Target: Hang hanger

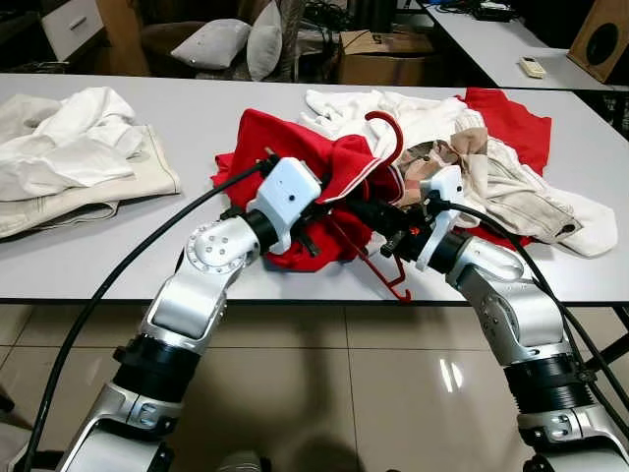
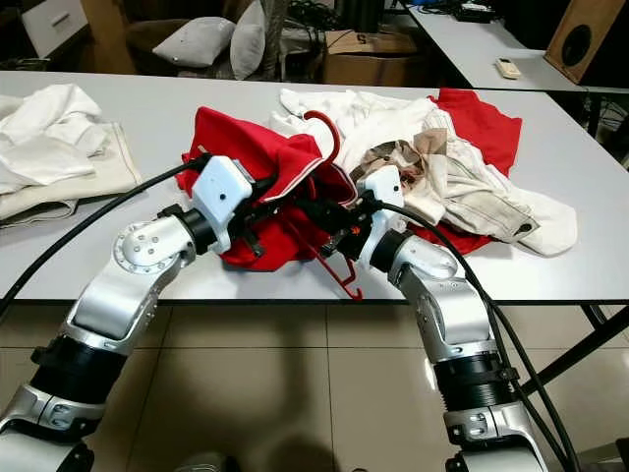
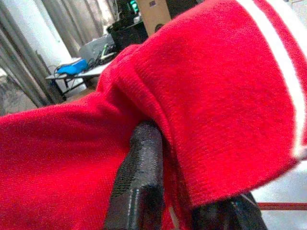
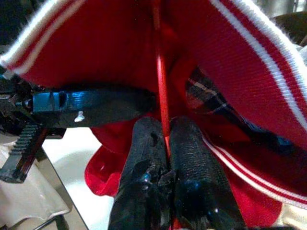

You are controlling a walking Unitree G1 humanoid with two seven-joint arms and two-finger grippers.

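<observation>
Red hanger [image 1: 378, 202] half inside red shirt [image 1: 295, 167] on table [image 1: 118, 246]. Right gripper [image 4: 165, 139] clamped on hanger wire. Left gripper [image 3: 165, 191] pinching shirt hem. Judgement: dressing midway, hanging not yet done.

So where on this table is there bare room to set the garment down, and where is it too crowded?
Bare table lies between the white clothes on the robot's left and the red garment, plus the front strip near the left edge. The middle is crowded: left gripper and right gripper work the red hanger beside the beige pile.
</observation>
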